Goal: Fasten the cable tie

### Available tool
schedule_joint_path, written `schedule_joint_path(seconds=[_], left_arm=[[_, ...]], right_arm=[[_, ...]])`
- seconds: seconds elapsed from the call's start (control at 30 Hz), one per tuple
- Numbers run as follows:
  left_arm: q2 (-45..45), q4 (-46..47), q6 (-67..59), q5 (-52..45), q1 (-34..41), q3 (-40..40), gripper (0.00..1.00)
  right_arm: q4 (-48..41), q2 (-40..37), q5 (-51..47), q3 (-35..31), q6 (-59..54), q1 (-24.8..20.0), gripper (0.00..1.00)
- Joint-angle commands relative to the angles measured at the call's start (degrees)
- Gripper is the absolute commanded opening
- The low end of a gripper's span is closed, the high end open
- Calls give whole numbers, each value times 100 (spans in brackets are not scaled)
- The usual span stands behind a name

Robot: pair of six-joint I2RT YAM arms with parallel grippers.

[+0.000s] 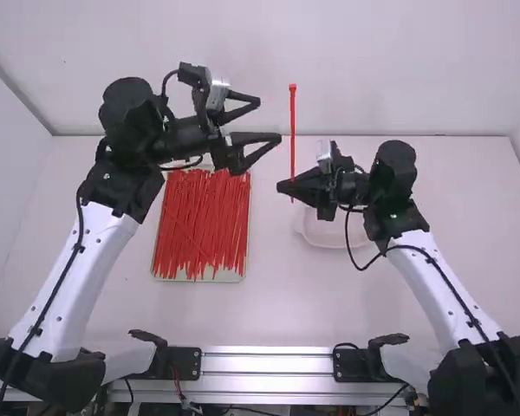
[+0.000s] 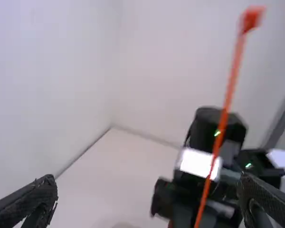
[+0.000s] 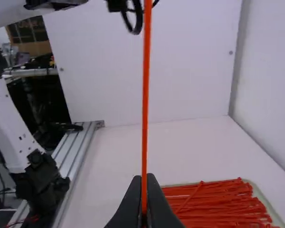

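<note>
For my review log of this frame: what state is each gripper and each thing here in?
left gripper: jaws open, holding nothing, raised over the tray's far end.
right gripper: jaws shut on the cable tie.
cable tie: upright, unfastened, head at the top, held near its lower end.
spare ties: loose, lying in the tray.
bowl: upright, below the right gripper.

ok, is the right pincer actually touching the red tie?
Touching. The right wrist view shows the right pincer shut on the cable tie, which rises straight up from between its fingertips.
</note>
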State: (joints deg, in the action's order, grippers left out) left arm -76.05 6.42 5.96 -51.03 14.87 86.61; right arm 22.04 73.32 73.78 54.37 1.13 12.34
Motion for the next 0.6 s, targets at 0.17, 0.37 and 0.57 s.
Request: schedule_joint_path(seconds=[0.17,0.37,0.57], left_arm=[[-4,568,-929,1019,11,107,99],[-4,629,-1104,1012,-11,107,99],[-9,662,-1180,1274,-7,74,99]], right_arm=[[-44,-98,-1550,184,282,-273,0],[-184,-101,-2927,184,424,-527,0],[-411,-72,-3856,195,428,-879,0]])
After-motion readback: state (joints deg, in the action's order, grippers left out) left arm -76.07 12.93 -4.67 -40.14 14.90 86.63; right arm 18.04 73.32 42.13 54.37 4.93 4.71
